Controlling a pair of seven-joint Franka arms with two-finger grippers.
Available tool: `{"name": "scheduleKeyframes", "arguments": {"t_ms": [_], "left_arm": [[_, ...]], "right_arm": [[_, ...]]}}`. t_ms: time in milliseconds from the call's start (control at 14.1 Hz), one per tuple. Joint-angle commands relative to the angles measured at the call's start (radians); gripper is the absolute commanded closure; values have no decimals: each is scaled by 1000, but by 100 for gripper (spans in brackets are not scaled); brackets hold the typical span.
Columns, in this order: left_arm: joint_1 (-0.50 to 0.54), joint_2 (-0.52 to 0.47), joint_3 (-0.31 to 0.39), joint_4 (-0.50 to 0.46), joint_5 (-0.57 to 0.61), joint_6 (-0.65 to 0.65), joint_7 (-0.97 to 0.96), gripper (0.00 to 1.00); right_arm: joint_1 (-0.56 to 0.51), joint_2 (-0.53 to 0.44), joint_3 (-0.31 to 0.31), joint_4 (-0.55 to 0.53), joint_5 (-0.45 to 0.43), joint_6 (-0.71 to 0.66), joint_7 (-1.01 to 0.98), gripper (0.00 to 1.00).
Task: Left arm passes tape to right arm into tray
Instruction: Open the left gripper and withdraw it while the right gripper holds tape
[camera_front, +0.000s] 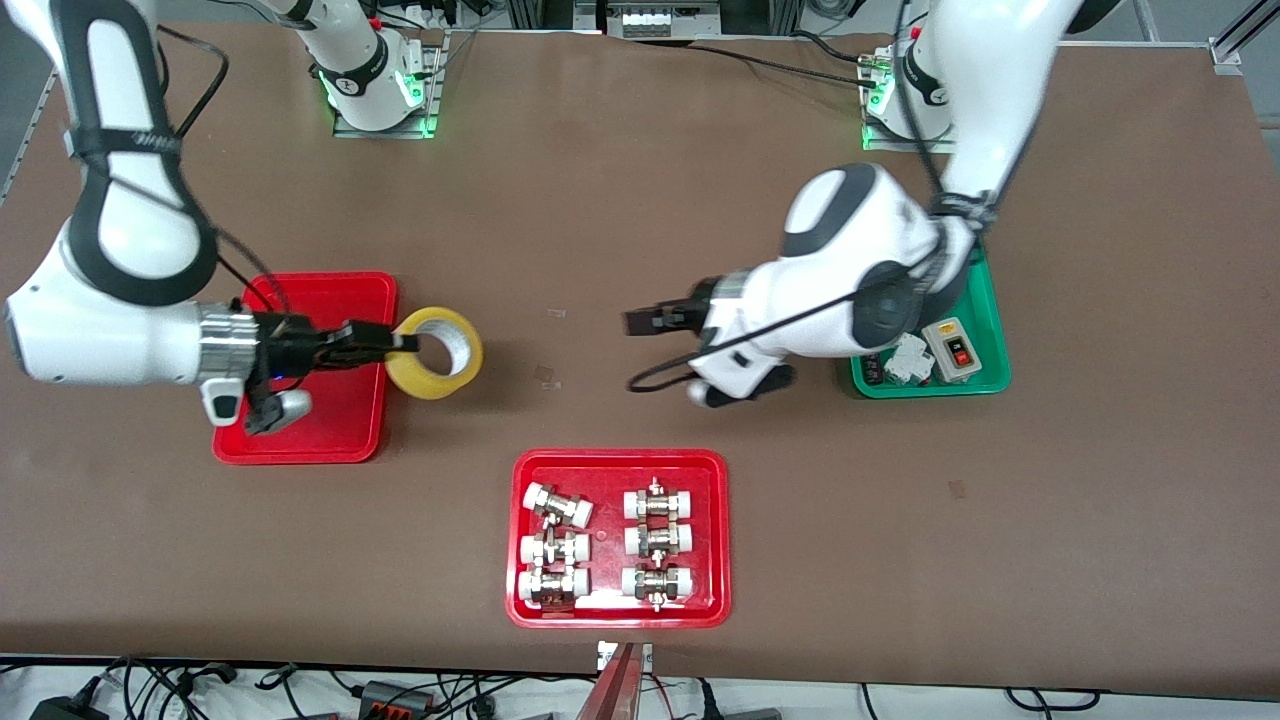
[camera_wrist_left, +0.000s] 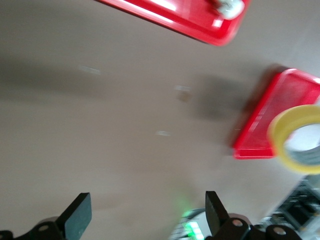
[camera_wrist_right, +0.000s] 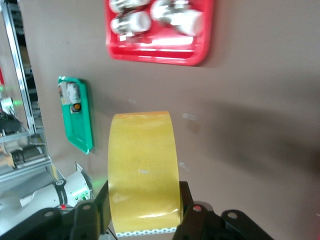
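Observation:
The tape (camera_front: 437, 352), a yellow-amber roll with a large hole, is gripped through its wall by my right gripper (camera_front: 405, 343). It hangs over the rim of the plain red tray (camera_front: 330, 425), on the tray's side toward the left arm's end. In the right wrist view the tape (camera_wrist_right: 142, 165) sits between the right gripper's (camera_wrist_right: 145, 212) shut fingers. My left gripper (camera_front: 640, 322) is open and empty over the middle of the table. In the left wrist view it (camera_wrist_left: 145, 215) is spread wide, and the tape (camera_wrist_left: 295, 140) and tray (camera_wrist_left: 280, 112) show farther off.
A red tray (camera_front: 620, 465) with white-capped metal fittings lies nearer the front camera, mid-table; it also shows in the right wrist view (camera_wrist_right: 160, 54). A green tray (camera_front: 990, 300) with small devices lies under the left arm.

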Motion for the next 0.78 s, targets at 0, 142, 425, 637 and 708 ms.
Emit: {"name": "scheduleKeyframes", "arguments": {"t_ms": [0, 142, 425, 637, 708], "left_arm": [[75, -152, -5, -156, 102, -59, 125, 0], [127, -237, -5, -249, 171, -62, 224, 0], [212, -395, -3, -420, 275, -65, 438, 0], [263, -481, -5, -507, 357, -65, 575, 0], [282, -508, -5, -532, 358, -65, 588, 0]], "right_arm": [[-117, 42, 12, 23, -96, -69, -18, 61], [-180, 80, 12, 22, -133, -71, -67, 61], [-328, 190, 14, 23, -129, -80, -294, 61], [-357, 215, 14, 22, -123, -86, -313, 61], [-365, 227, 15, 22, -123, -86, -325, 61]]}}
